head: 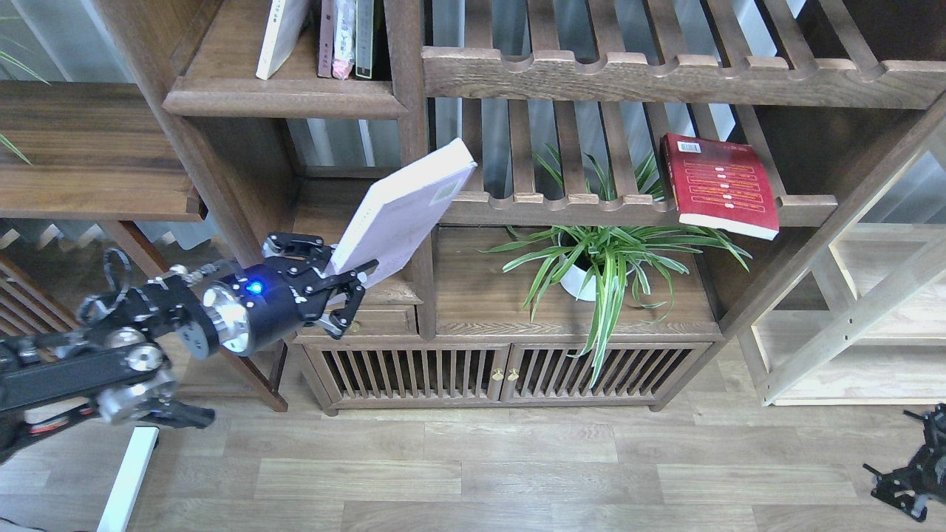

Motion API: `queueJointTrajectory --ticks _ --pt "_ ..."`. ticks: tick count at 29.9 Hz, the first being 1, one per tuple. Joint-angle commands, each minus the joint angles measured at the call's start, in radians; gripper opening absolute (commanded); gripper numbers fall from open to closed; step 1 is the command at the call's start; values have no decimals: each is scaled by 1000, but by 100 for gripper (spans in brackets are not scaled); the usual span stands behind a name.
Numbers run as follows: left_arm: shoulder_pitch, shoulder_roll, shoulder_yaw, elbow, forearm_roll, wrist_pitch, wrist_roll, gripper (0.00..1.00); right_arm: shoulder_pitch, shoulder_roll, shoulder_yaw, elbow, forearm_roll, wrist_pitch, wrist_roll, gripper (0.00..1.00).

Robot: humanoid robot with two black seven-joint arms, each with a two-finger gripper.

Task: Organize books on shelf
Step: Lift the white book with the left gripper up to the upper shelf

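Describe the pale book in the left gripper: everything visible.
The pale lavender book is a fairly thick paperback with a plain whitish-lavender cover and a small label near its upper corner. It looks closed and undamaged. It is tilted, with its top end pointing up and to the right. The left gripper pinches its lower end; nothing else appears to touch it. It is held in the air, in front of the cabinet's upright post.

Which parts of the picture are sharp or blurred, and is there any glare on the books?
Head view: even, soft light, no hard shadows; the pale lavender book in the left gripper looks sharp, its cover bright but not washed out; the red book shows no glare; the right gripper at the corner is dark and indistinct.
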Motion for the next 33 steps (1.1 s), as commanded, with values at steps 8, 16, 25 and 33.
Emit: queueJointTrajectory --ticks 8,16,25,33 --pt "11 234 -196 -66 -43 -246 -2 0 -52 90 0 -30 0 -112 0 100" --pt "11 386 -362 -64 -114 -398 1 0 -49 116 -6 -30 0 -141 0 100" --pt "11 485 -486 -64 -191 -411 5 0 -52 130 -12 -30 0 -180 0 100" --pt "8 483 -514 -58 -189 -219 31 0 -62 141 -14 -24 -4 -206 0 100"
